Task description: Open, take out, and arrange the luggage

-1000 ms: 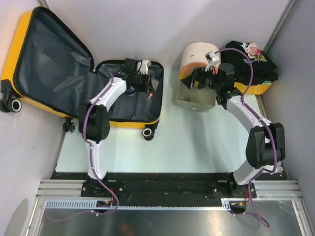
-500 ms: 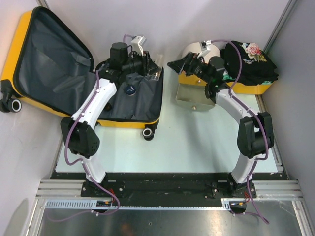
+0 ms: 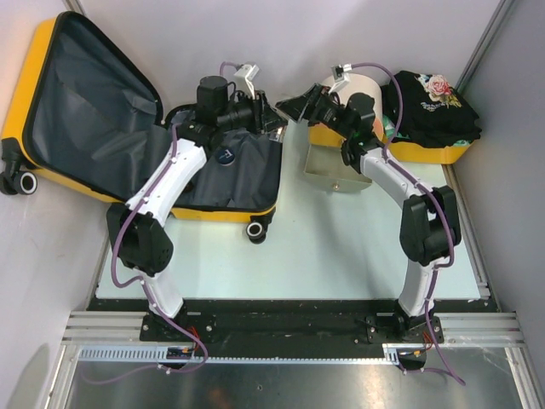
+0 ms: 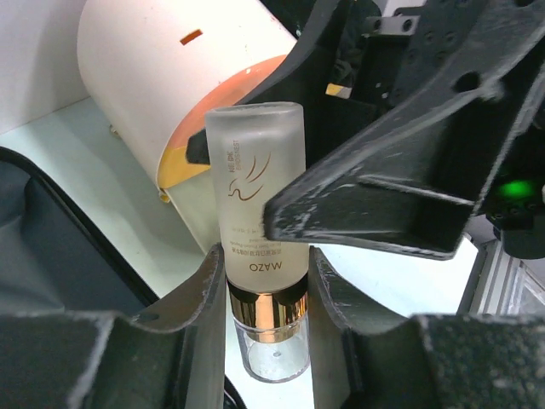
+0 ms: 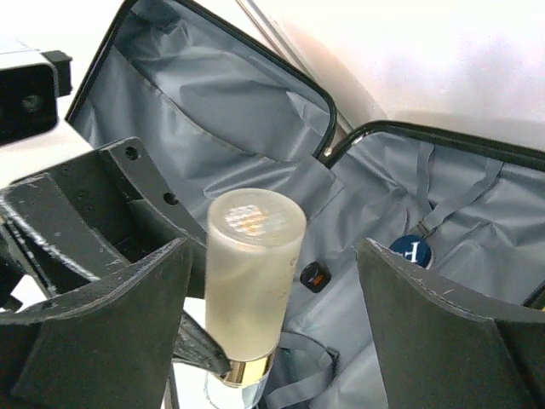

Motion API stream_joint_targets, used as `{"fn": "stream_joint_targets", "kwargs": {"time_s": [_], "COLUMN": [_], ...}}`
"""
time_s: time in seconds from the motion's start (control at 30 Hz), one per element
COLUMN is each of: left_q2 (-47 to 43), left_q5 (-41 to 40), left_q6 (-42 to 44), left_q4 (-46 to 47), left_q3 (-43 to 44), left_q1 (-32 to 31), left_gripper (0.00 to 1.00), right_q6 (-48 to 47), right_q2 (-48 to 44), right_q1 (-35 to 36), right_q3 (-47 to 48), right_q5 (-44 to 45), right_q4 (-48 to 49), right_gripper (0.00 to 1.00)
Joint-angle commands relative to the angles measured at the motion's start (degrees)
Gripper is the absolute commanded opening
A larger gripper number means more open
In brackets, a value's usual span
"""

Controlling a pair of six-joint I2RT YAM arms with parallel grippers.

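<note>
the left gripper (image 4: 266, 285) rises out of the luggage (image 3: 85, 102) to its right rim, clamping a frosted bottle (image 4: 255, 196) — and the right gripper (image 5: 272, 294) swings left off the cabinet (image 4: 162, 77), its wide jaws now flanking that bottle.

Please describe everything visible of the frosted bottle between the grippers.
The frosted bottle is a cylinder of cloudy glass or plastic with a flat end, MAZO lettering, a gold band and a clear end part. The left gripper clamps it just above the band. The right gripper stands open around its flat end.

Yellow luggage (image 3: 17, 111), grey lining (image 3: 94, 111), frosted white bottle (image 4: 260, 221)
</note>
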Motion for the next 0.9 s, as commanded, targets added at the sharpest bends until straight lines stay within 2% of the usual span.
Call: {"fn": "stream_joint_targets", "kwargs": {"time_s": [0.0,0.03,0.1,0.13,0.17,0.2,0.27,0.3,0.37,0.4,0.47,0.5,0.57,0.6,0.67,0.7,0.73,0.77,0.87], "left_q2": [-3.9,-3.7,-3.1,-3.0,-2.8,-2.7,-2.4,-2.4,-2.8,-3.0,-4.0,-4.5,-5.8,-6.2,-7.4,-7.6,-7.9,-8.3,-9.0], "left_q5": [0.5,0.5,0.3,-0.1,-0.3,-0.3,-0.4,-0.4,-1.4,-1.7,-1.9,-2.0,-2.9,-3.3,-4.3,-5.6,-5.8,-6.0,-5.9], "left_q6": [-2.0,-2.1,-2.2,-2.1,-2.0,-1.9,-1.3,-1.1,-1.1,-1.1,-1.0,-1.0,-0.5,0.0,1.8,2.4,3.2,3.3,3.3], "left_q4": [5.4,5.5,5.8,5.9,5.8,5.9,5.9,5.9,5.9,5.8,5.8,5.8,5.3,5.1,4.4,3.9,3.4,3.2,3.2], "left_q3": [0.5,0.7,1.1,1.2,1.1,0.9,0.7,0.3,-0.8,-2.0,-3.2,-4.8,-6.6,-8.2,-9.6,-10.5,-11.0,-11.3,-12.5], "left_q1": [-0.7,-0.8,-1.1,-1.2,-1.4,-1.3,-1.3,-1.3,-1.0,-0.9,0.0,0.4,1.7,2.2,3.1,3.4,3.6,3.8,3.8], "left_gripper": [0.00,0.00,0.00,0.01,0.04,0.17,0.31,0.53,0.69,0.80,0.85,0.94,1.00,1.00,1.00,1.00,1.00,1.00,1.00], "right_q6": [2.0,2.1,2.2,2.4,2.4,2.2,1.7,1.1,0.6,0.3,-2.8,-4.6,-12.6,-16.2,-29.5,-34.4,-45.4,-50.5,-69.6], "right_q2": [0.4,0.5,0.1,0.0,-0.1,-0.5,-0.8,-1.3,-1.5,-1.7,-2.2,-2.5,-3.9,-4.3,-5.3,-5.7,-6.1,-7.1,-8.2], "right_q1": [0.4,0.5,0.3,0.2,0.0,-0.2,-0.9,-1.2,-2.7,-3.2,-5.0,-5.6,-7.3,-7.8,-8.5,-8.5,-8.2,-7.7,-6.4], "right_q3": [2.1,1.9,1.3,1.1,0.9,0.8,0.6,0.6,0.8,0.8,1.0,1.2,1.2,1.3,2.9,3.3,3.7,3.7,3.7], "right_q5": [-0.3,-0.6,-1.3,-1.6,-1.8,-1.9,-1.9,-1.8,-2.0,-2.1,-3.7,-4.4,-5.9,-7.3,-11.6,-12.6,-13.4,-13.4,-10.5], "right_q4": [1.3,1.3,1.6,2.0,2.1,2.5,2.8,2.8,2.6,2.6,2.0,0.5,-2.7,-6.4,-12.5,-20.3,-24.2,-30.7,-44.8], "right_gripper": [0.79,0.76,0.57,0.47,0.26,0.17,0.00,0.00,0.00,0.00,0.00,0.00,0.00,0.00,0.00,0.00,0.00,0.00,0.00]}}
